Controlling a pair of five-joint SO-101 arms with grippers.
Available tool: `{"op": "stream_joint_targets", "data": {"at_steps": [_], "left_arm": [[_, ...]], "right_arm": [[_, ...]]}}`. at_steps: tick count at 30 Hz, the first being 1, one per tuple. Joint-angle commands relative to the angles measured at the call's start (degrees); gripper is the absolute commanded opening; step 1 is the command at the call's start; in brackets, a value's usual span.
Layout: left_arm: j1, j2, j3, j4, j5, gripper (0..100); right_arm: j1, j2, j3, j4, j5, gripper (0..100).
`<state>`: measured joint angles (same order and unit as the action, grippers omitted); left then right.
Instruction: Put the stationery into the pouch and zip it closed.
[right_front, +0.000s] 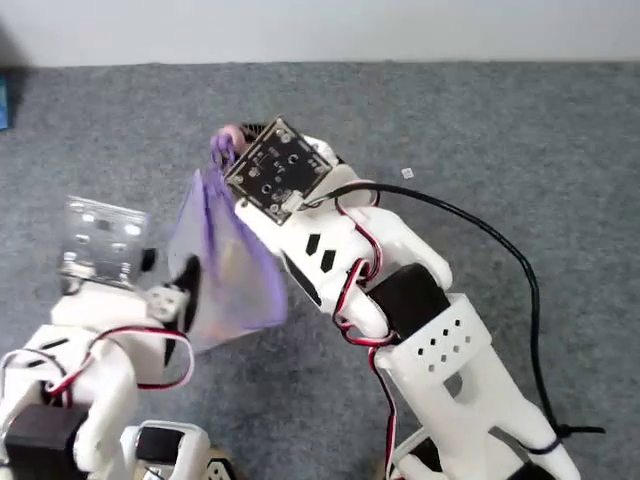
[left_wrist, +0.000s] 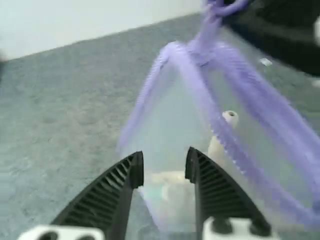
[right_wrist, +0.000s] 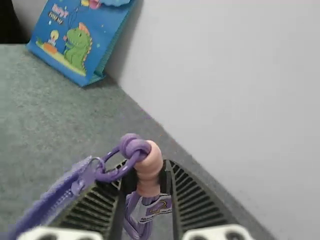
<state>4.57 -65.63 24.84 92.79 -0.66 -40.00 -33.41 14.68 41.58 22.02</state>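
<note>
The translucent purple pouch (right_front: 228, 262) hangs off the table between the two arms. My left gripper (left_wrist: 162, 162) is part open by its lower end, and this gripper (right_front: 185, 285) sits low on the pouch in the high view. Pale stationery (left_wrist: 220, 134) lies inside the pouch (left_wrist: 175, 120). Its purple zipper sides (left_wrist: 227, 135) spread apart below the slider. My right gripper (right_wrist: 146, 169) is shut on the zipper pull (right_wrist: 147, 162), a pink bead on a knotted purple cord. That gripper (right_front: 232, 150) holds the pouch's upper end.
Grey carpet (right_front: 500, 130) covers the table, with a white wall behind. A blue gift bag with a dinosaur (right_wrist: 80, 35) leans on the wall; its edge (right_front: 4, 100) shows at the far left. A black cable (right_front: 500, 250) loops right of the right arm.
</note>
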Motion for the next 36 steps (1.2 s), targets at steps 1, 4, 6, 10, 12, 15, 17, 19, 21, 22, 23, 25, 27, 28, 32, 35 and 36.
{"op": "stream_joint_targets", "data": {"at_steps": [1,4,6,10,12,15,17,19,21,22,23,25,27,28,32,35,36], "left_arm": [[6.8,-0.4,-2.9,3.7,0.6,14],[8.6,-0.4,-2.4,4.8,0.6,14],[9.0,-0.1,-2.4,4.7,0.6,14],[8.7,0.1,-2.4,4.0,0.6,14],[8.6,-0.3,-2.7,3.9,0.6,14],[8.5,-0.4,-2.9,4.2,0.6,14],[8.5,-0.4,-2.9,4.2,0.6,14],[8.5,-0.4,-2.9,4.0,0.6,14],[8.5,-0.4,-3.8,4.0,2.0,14],[8.5,-0.4,-4.5,4.0,3.0,14],[8.5,-0.3,-5.2,3.9,3.9,15],[8.5,0.1,-5.8,3.7,4.6,15],[8.5,0.1,-5.2,2.3,4.6,14],[8.5,0.1,-5.1,1.8,4.6,14],[8.5,0.0,-5.1,1.1,4.6,14],[8.4,-0.4,-5.3,1.5,4.6,14],[8.4,-0.4,-5.3,1.8,4.6,14]], "right_arm": [[-0.7,-4.4,-1.8,9.4,0.7,0.8],[-0.9,-6.4,-3.3,15.4,0.6,0.8],[-1.0,-7.1,-4.7,18.8,0.4,0.8],[-1.0,-7.2,-8.4,24.4,-2.1,0.8],[-1.5,-7.3,-9.9,26.2,-4.4,0.8],[-3.7,-7.3,-11.5,27.6,-5.3,0.8],[-3.6,-6.6,-12.7,25.2,-5.4,0.8],[-1.4,-5.3,-13.1,21.5,-5.4,0.8],[0.7,-3.8,-14.1,17.1,-5.5,0.8],[1.2,-3.0,-14.7,14.8,-5.5,0.8],[1.6,-2.2,-15.2,12.8,-5.5,0.8],[2.0,-0.4,-15.9,9.7,-5.1,0.8],[2.0,1.4,-16.2,7.6,-5.0,0.8],[2.0,2.3,-16.2,6.5,-4.9,0.8],[2.2,6.0,-16.2,0.5,-0.4,0.8],[1.8,6.7,-16.2,-2.2,2.7,0.8],[1.5,6.4,-16.1,-2.1,3.3,0.8]]}}
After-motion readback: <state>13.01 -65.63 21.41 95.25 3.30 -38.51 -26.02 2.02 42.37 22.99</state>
